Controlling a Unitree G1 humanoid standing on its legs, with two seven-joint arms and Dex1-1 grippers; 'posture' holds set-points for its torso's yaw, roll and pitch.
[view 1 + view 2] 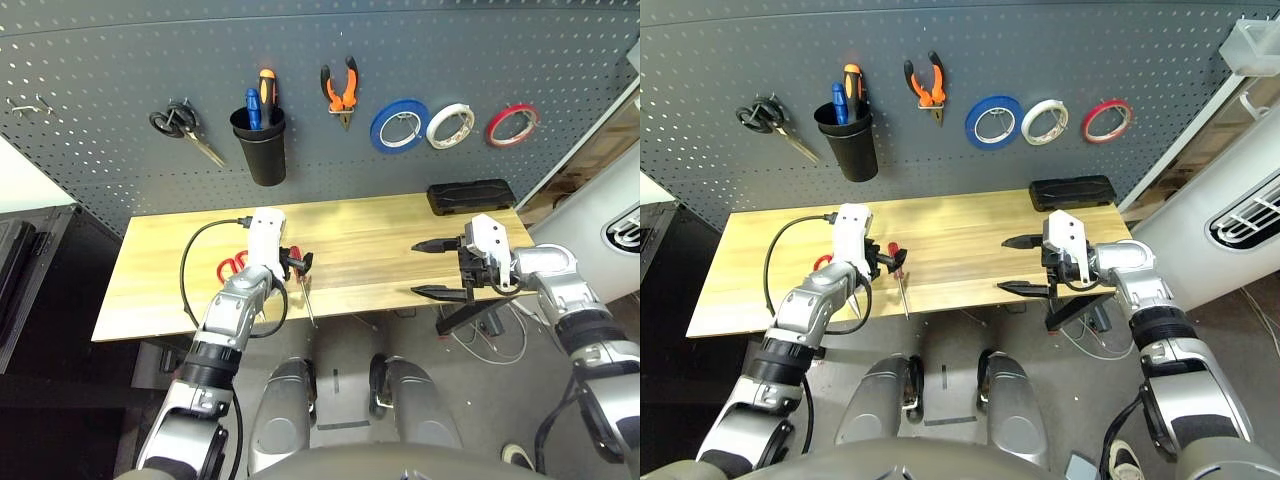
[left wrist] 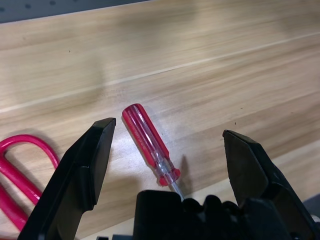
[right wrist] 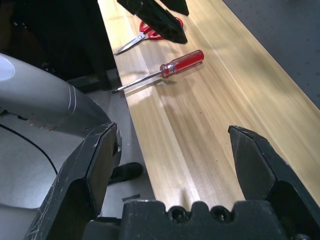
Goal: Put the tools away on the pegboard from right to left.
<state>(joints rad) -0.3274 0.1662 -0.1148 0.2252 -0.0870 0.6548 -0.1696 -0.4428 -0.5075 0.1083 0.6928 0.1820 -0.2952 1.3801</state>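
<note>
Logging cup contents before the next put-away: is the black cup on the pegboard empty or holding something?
Holding something: a blue handle and an orange-and-black one stick up out of the cup.

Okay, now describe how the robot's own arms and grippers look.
Both arms are silver with black bands at the joints. White housings sit at the wrists, and black cables loop beside the forearms. The left gripper and right gripper each have two angular, tapering black fingers.

Bright, even light leaves a glossy highlight on the red screwdriver handle and soft shadows around it.
</note>
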